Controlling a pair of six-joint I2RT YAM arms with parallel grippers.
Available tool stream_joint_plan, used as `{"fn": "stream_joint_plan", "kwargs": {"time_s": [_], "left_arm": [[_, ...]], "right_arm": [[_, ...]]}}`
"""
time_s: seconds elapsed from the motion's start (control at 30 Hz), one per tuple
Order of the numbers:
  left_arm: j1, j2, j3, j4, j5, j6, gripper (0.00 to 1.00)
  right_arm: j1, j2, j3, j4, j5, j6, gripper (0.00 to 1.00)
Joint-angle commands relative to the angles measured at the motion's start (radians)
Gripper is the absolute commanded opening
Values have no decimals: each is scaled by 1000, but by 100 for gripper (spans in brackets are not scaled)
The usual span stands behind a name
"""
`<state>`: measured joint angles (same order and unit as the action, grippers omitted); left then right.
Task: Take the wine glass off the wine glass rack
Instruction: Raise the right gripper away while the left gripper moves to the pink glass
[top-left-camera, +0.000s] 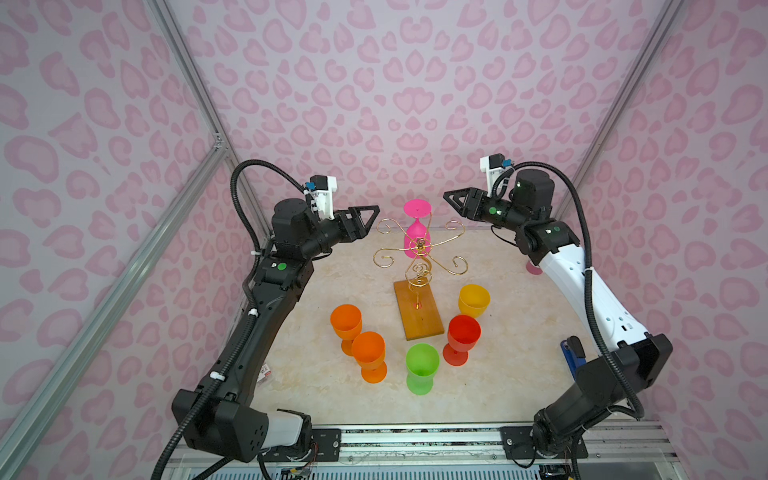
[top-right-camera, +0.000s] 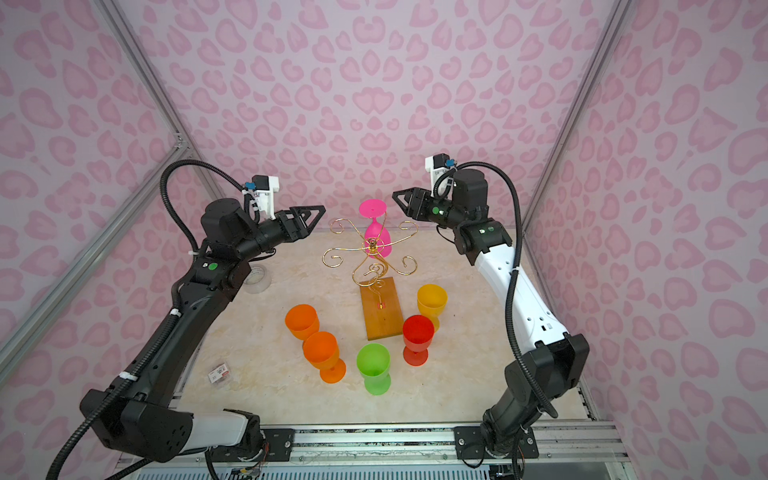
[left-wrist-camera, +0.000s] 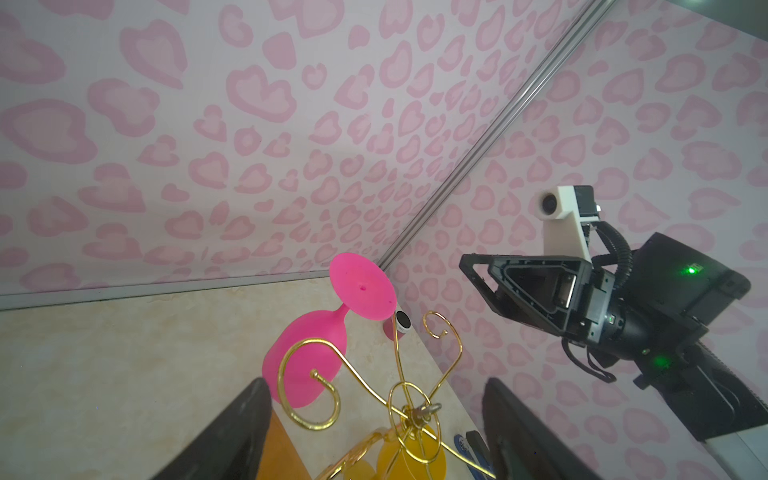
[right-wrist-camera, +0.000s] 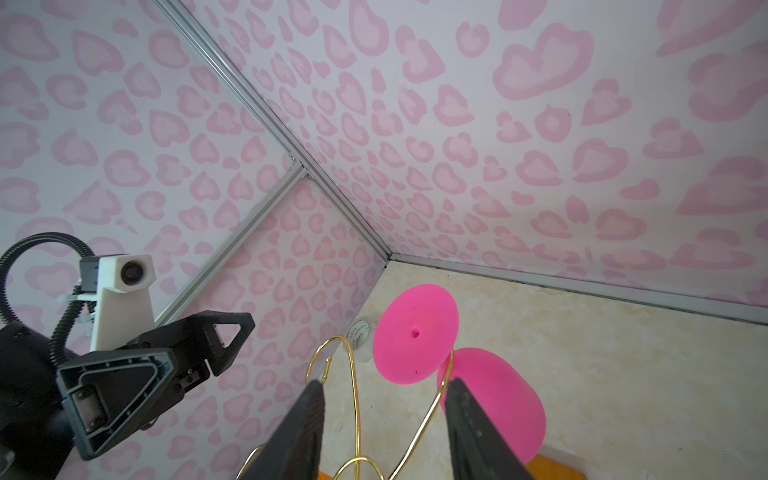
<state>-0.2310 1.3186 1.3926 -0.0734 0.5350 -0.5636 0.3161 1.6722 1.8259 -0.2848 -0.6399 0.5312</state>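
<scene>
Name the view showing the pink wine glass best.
Left wrist view: the pink wine glass shows large, foot, stem and bowl all visible. The right wrist view shows the foot, but a gripper finger hides part of the bowl. In both top views it is small, partly behind the wine glass rack.

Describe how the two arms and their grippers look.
The left arm is black with a pale grey base link; the right arm has a white forearm shell between black joints. Each carries a black ribbed hose, green dots and a white wrist camera mount. The left gripper and right gripper have black triangular skeleton fingers.
</scene>
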Motion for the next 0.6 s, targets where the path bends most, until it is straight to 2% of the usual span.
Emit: {"fn": "stream_joint_plan", "kwargs": {"time_s": [0.0,0.23,0.57], "left_arm": [[0,-89,-94,39,-35,16,82],[-1,-255,-246,22,-48,26,82],[-2,-310,-295,7,-43,33,82]], "right_arm": [[17,60,74,-129,-17,-46,49],[41,188,229,-244,18,-81,48],[41,290,352,-314,40,-96,48]]}}
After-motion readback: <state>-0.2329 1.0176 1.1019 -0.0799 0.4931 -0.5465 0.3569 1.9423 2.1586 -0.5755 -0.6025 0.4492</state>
